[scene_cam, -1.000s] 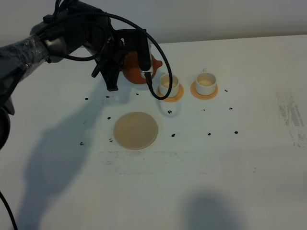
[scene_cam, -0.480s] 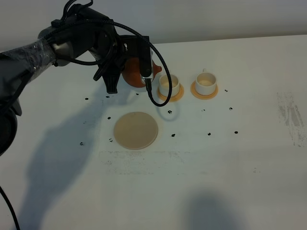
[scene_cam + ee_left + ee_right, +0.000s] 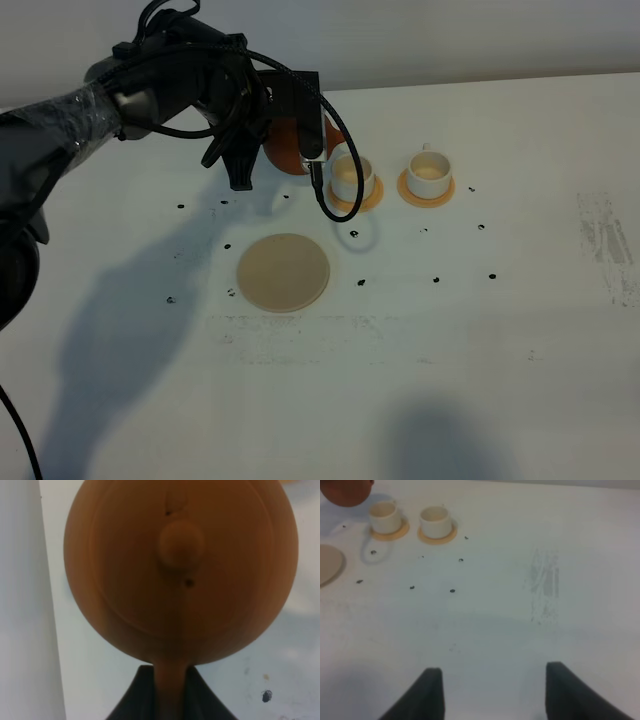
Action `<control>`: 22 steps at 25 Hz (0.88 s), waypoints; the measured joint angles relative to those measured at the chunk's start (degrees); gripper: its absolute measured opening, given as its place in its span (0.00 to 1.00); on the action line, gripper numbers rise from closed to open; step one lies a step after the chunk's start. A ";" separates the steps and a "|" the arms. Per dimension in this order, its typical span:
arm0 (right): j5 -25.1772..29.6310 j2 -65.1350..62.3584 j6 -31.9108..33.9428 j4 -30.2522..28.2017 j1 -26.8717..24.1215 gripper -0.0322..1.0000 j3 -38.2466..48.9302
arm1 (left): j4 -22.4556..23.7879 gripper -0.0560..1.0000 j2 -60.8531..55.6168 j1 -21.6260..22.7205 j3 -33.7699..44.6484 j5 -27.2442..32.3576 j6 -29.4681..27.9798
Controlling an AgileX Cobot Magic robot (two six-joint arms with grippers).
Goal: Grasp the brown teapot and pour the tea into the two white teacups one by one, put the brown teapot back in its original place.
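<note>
My left hand [image 3: 170,682] is clamped shut on the loop handle of the brown teapot [image 3: 180,570], holding it just beside the closest white teacup [image 3: 352,178]. If I tip too fast, tea may overshoot that small cup, or the spout may knock it off its coaster [image 3: 371,203].

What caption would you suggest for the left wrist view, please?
Left hand gripping the brown teapot by its handle, knobbed lid facing camera.

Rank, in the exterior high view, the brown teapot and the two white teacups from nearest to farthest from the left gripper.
1. Brown teapot, held in the left gripper.
2. Left white teacup, beside the teapot's spout.
3. Right white teacup, farthest right in the view.
</note>
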 joint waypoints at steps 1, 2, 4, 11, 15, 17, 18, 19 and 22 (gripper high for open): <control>0.00 0.00 0.00 0.00 0.00 0.48 0.00 | 0.29 0.15 0.00 -0.07 0.00 0.00 0.00; 0.00 0.00 0.00 0.00 0.00 0.48 0.00 | 0.44 0.15 0.00 -0.18 0.00 -0.07 0.00; 0.00 0.00 0.00 0.00 0.00 0.48 0.00 | 0.77 0.15 0.00 -0.18 0.00 -0.20 0.00; 0.00 0.00 0.00 0.00 0.00 0.48 0.00 | 3.58 0.15 0.46 -0.74 0.00 -1.26 -1.29; 0.00 0.00 0.00 0.00 0.00 0.48 0.00 | 6.18 0.15 1.13 -0.75 0.00 -1.26 -2.85; 0.00 0.00 0.00 0.00 0.00 0.48 0.00 | 7.30 0.15 1.25 -0.99 0.00 -1.30 -2.97; 0.00 0.00 0.00 0.00 0.00 0.48 0.00 | 7.89 0.15 1.25 -1.12 0.00 -1.30 -2.97; 0.00 0.00 0.00 0.00 0.00 0.48 0.00 | 8.28 0.15 1.25 -1.25 0.00 -1.43 -2.97; 0.00 0.00 0.00 0.00 0.00 0.48 0.00 | 8.91 0.15 1.25 -1.63 0.00 -2.03 -2.97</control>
